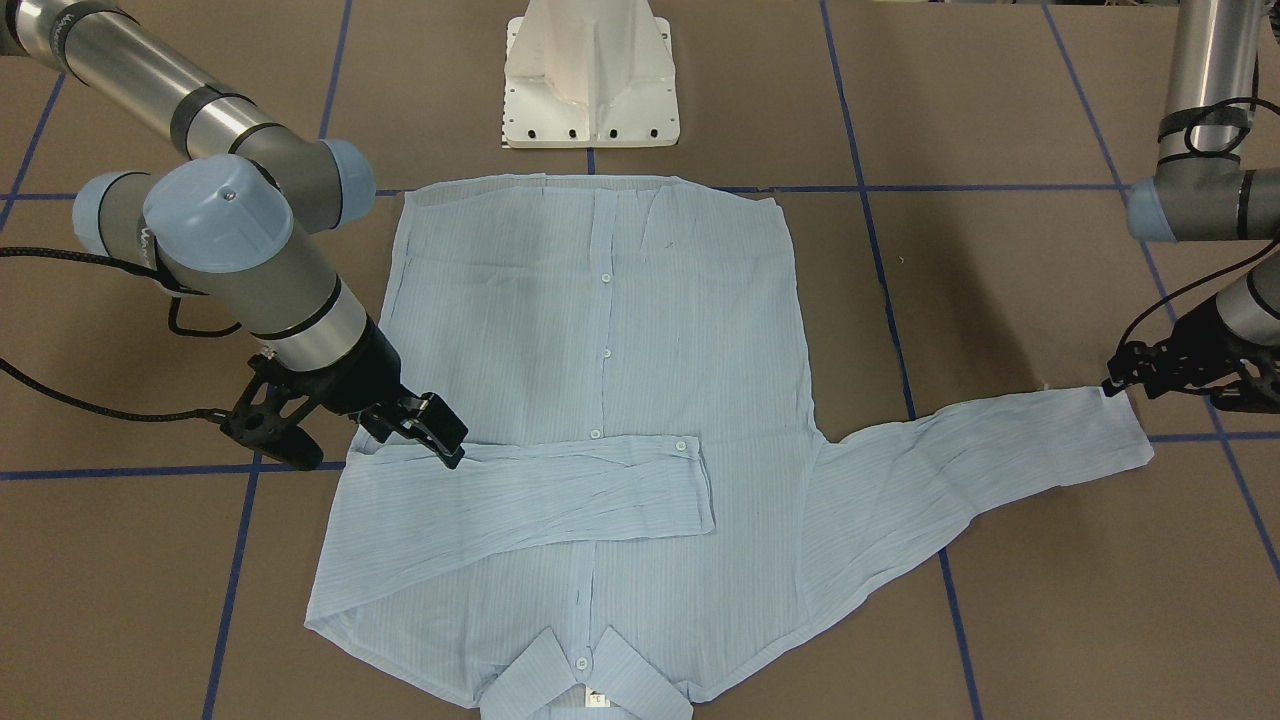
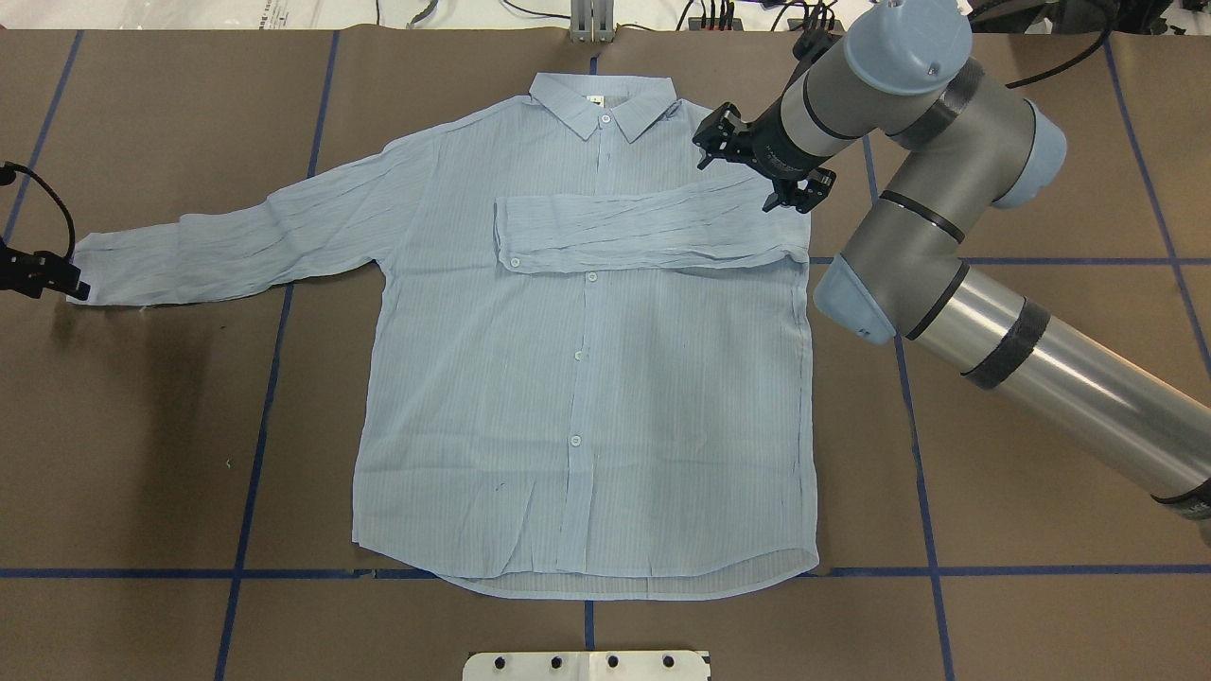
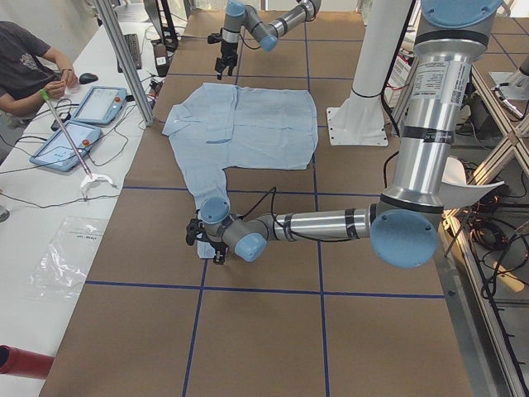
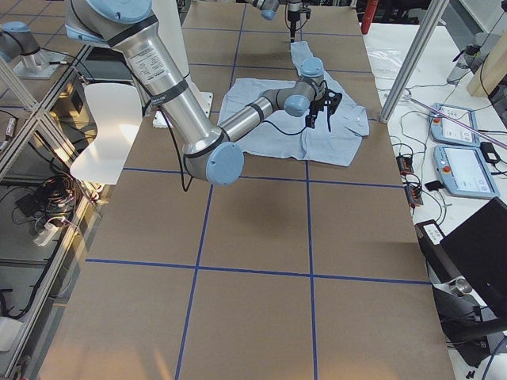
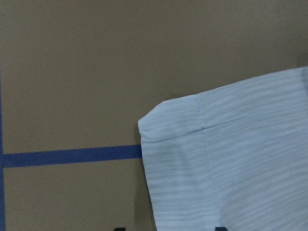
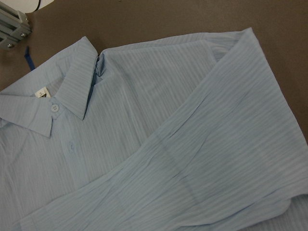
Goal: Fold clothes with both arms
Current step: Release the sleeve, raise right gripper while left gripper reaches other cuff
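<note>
The light blue striped shirt (image 2: 587, 378) lies flat and buttoned, front up, collar (image 2: 605, 99) at the far side of the table. One sleeve (image 2: 643, 232) is folded across the chest. My right gripper (image 2: 795, 194) hangs open just over the fold at that shoulder, also seen in the front view (image 1: 445, 440), holding nothing. The other sleeve (image 2: 236, 236) stretches straight out to my left. Its cuff (image 5: 211, 168) lies flat on the table, with my left gripper (image 2: 47, 274) open at its end and the fingertips only just showing in the left wrist view.
Blue tape lines (image 2: 255, 426) grid the brown table cover. The white pedestal base (image 1: 590, 75) stands at the near edge behind the shirt hem. A person sits at a side table with tablets (image 3: 78, 124) beyond the collar end.
</note>
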Available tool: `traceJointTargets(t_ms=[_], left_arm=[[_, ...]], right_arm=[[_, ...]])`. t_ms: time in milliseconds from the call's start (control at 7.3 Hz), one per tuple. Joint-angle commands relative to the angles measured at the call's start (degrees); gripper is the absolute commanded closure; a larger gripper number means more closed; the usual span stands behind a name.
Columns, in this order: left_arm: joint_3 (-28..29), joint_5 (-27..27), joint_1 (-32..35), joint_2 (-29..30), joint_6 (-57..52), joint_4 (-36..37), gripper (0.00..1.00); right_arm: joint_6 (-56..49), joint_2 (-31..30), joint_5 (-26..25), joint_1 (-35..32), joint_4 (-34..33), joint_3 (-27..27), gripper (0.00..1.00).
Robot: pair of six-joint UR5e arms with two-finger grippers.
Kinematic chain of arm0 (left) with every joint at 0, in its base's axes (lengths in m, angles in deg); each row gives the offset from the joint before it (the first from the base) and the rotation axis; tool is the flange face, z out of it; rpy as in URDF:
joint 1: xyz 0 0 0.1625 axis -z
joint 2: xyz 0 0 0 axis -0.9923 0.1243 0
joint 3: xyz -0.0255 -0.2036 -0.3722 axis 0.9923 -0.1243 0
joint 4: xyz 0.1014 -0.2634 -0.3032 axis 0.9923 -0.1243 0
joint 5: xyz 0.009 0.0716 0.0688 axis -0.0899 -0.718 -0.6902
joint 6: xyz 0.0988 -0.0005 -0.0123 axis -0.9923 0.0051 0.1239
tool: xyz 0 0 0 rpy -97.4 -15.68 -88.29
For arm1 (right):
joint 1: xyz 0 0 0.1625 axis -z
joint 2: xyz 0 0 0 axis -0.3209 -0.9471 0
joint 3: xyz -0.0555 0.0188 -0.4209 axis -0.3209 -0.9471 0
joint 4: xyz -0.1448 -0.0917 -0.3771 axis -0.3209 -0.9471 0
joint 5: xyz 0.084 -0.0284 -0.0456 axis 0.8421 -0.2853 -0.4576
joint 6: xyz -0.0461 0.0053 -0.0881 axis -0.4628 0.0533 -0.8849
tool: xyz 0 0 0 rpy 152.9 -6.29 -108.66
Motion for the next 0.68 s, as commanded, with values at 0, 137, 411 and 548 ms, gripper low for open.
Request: traceJointTargets(t_ms=[0, 137, 411, 548], left_arm=[[0.0, 0.0, -0.7, 0.0, 0.0, -0.1, 0.37], [0.0, 0.0, -0.8, 0.1, 0.0, -0.1, 0.41], [0.0, 0.0, -0.9, 0.0, 0.5, -1.3, 0.74], [-0.3, 0.0, -0.9, 0.1, 1.7, -1.5, 1.0]], right_arm=[[0.0, -0.3, -0.2, 0.0, 0.0, 0.2, 0.01], [0.0, -0.3, -0.2, 0.0, 0.0, 0.2, 0.01], [0.0, -0.3, -0.2, 0.0, 0.0, 0.2, 0.01], [0.0, -0.3, -0.2, -0.1, 0.0, 0.2, 0.01]])
